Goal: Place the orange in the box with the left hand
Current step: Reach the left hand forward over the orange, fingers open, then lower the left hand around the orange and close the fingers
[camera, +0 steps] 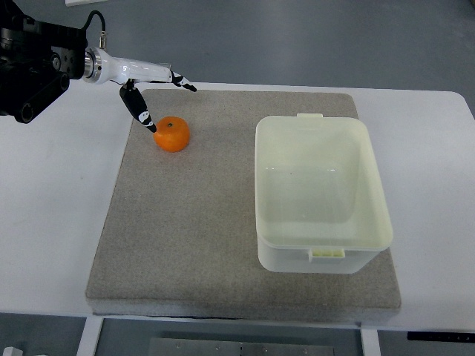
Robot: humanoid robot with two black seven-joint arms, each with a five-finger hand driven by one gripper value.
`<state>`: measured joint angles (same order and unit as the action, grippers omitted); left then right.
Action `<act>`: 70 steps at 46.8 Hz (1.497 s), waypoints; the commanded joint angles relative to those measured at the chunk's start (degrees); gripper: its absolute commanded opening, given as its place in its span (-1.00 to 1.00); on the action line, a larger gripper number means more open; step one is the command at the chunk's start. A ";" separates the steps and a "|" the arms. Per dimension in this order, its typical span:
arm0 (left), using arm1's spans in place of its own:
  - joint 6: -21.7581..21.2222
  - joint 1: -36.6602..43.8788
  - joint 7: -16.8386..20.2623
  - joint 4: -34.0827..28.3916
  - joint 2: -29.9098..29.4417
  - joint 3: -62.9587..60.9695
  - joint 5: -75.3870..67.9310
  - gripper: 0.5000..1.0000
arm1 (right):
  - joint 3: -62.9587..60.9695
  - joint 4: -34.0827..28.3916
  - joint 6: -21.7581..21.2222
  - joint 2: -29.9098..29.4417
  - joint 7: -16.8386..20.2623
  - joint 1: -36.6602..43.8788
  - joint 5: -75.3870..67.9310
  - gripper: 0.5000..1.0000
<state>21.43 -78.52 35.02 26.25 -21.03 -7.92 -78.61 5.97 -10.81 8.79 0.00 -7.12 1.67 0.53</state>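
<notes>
Worktop (59, 222) carries a grey mat (193, 245), with the empty box (323, 256) on its right side and the orange (172, 134) near its far-left corner. The left hand (152, 93) is at the reach step, fingers spread, one fingertip (151, 126) at the fruit; next it must close round the orange and carry it right.

looks like a robotics lab or test room here. a plain white bench (438, 185) with rounded corners carries a grey felt-like mat (193, 245), laid out square as a marked work area. a bare grey-blue floor (297, 37) shows past the bench's far edge. at the far left corner a black-and-white robot arm (44, 63) with an exposed cable reaches in. on the mat, only a staged orange (172, 135) and an open plastic box (323, 193).
</notes>
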 commanded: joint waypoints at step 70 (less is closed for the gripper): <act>-5.79 2.06 -0.02 -0.23 3.27 -8.25 -1.98 0.95 | 0.00 0.00 0.00 0.00 0.00 0.00 0.00 0.73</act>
<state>16.68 -76.39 35.00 26.04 -17.77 -15.38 -80.58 5.91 -10.81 8.79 0.00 -7.12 1.67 0.53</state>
